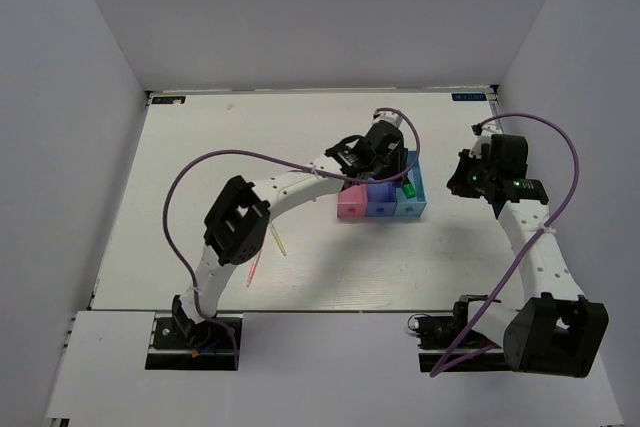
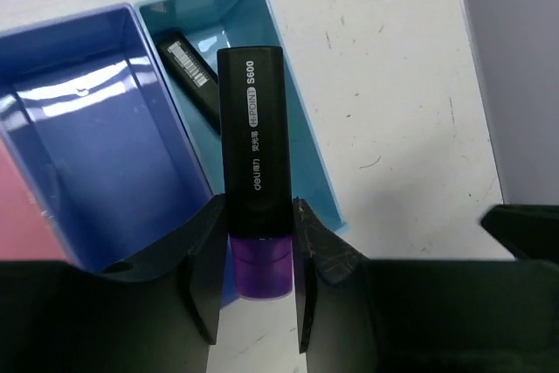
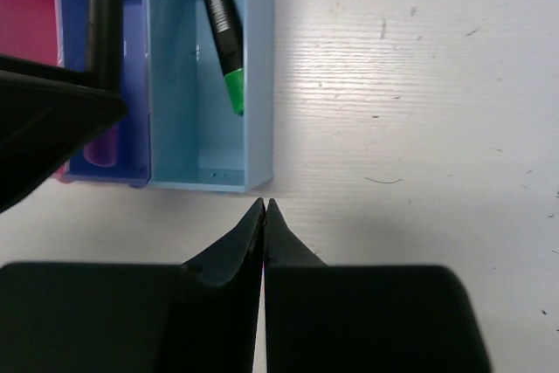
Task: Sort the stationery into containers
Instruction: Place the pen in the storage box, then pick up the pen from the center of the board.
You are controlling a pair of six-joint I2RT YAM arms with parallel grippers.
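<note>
My left gripper point(image 2: 259, 216) is shut on the purple highlighter point(image 2: 251, 137), whose black cap points away from the wrist, and holds it over the wall between the dark blue bin point(image 2: 87, 128) and the light blue bin point(image 2: 307, 159). In the top view it point(image 1: 384, 175) hovers over the joined bins point(image 1: 381, 209). The green highlighter point(image 3: 225, 45) lies in the light blue bin point(image 3: 258, 85). My right gripper point(image 3: 265, 204) is shut and empty beside that bin. The yellow pen point(image 1: 278, 240) and pink-red pen point(image 1: 254, 269) lie on the table. The orange-pink highlighter is out of view.
The pink bin point(image 1: 352, 205) is the left one of the row. White walls close in the table on three sides. The left arm point(image 1: 240, 222) arches over the two pens. A purple cable point(image 1: 250, 155) loops above the table.
</note>
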